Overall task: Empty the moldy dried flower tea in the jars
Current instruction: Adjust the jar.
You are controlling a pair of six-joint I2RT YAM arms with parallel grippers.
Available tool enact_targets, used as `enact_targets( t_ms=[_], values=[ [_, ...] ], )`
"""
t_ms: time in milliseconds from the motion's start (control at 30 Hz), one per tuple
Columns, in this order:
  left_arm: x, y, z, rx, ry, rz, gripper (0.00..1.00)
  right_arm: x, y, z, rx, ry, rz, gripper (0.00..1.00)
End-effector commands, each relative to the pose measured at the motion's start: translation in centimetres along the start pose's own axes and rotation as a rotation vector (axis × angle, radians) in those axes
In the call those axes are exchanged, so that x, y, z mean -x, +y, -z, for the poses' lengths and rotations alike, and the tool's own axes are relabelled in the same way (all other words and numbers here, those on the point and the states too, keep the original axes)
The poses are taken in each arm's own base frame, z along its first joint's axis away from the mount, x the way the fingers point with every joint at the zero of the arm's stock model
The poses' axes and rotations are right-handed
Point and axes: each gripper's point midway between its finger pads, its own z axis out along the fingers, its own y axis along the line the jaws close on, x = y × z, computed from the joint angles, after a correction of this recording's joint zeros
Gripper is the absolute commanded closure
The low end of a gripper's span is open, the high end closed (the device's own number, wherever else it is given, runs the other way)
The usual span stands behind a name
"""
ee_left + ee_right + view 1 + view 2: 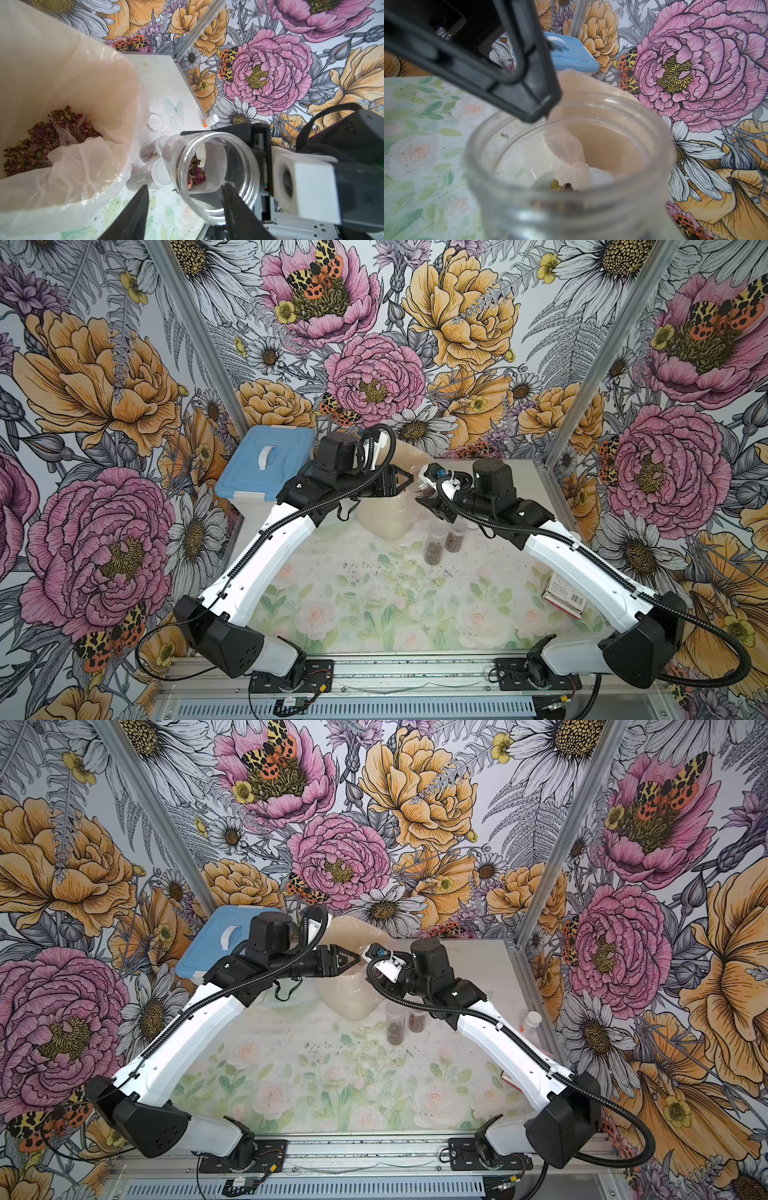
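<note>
My right gripper [430, 499] is shut on an open clear jar [218, 176] and holds it tilted beside the lined bin [87, 93]. A small clump of dried flower tea [196, 173] clings inside the jar and shows faintly in the right wrist view too [562, 187]. The jar hides my right fingers in that view. My left gripper [185, 187] is open, its jaws apart at the jar's mouth, with one fingertip [544, 108] at the rim. Two lidded jars [434, 547] [455, 537] with tea stand on the table. More tea [41, 141] lies in the bin.
A loose round lid [154, 122] lies behind the two jars. A white-capped bottle with an orange label [209, 120] stands by the right wall. A blue-lidded box [266, 460] stands at the back left and a red-and-white carton [565, 593] at the right. Dark specks dot the floral mat.
</note>
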Motion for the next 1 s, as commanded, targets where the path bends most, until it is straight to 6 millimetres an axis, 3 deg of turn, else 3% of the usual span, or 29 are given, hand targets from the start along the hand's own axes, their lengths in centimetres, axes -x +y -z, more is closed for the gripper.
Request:
enact_targets(
  t_ms=[0,433,667,833,967],
  values=[
    [-0.9,-0.5,-0.2,-0.01,0.061,-0.018,0.51,1.7,0.1,0.9,-0.001,-0.068,0.027,0.82],
    [-1.8,0.8,-2.6,0.034,0.171,-0.022,0.74,1.6,1.1,0.8,-0.011,-0.053,0.158,0.8],
    [-1.9,1.0,-3.5,0.042,0.202,-0.026,0.99,1.5,1.4,0.4,-0.016,-0.039,0.194,0.79],
    [-1.9,1.0,-4.0,0.042,0.207,-0.031,1.0,1.1,1.2,0.0,-0.027,-0.021,0.19,0.75],
    [-1.5,0.9,-3.8,0.051,0.193,-0.047,1.0,0.7,0.7,-0.1,-0.053,-0.001,0.175,0.64]
  ],
)
